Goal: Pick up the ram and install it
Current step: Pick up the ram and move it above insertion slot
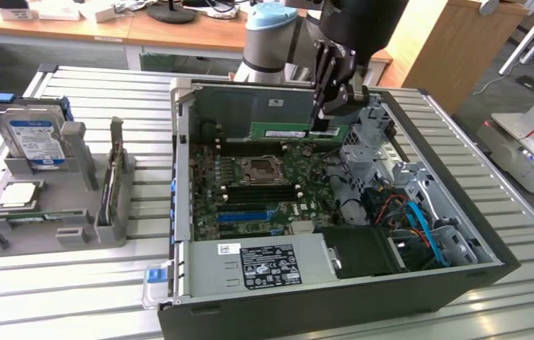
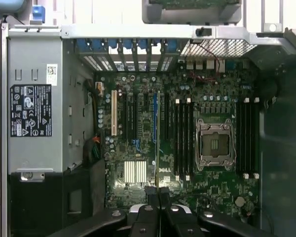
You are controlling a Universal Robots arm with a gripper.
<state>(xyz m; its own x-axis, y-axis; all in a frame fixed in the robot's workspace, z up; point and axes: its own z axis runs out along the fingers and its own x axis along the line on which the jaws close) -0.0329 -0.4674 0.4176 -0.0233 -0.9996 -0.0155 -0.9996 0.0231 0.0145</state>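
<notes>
While the hand (image 1: 325,122) hangs over the open computer case (image 1: 493,262), its fingers are closed tight on the ram (image 1: 286,132). The ram is held level, clear above the motherboard (image 1: 248,191), near the case's far wall. The hard drive (image 1: 32,138) stands in a grey holder (image 1: 59,234) on the surface (image 1: 59,297), at the exterior view's left.
</notes>
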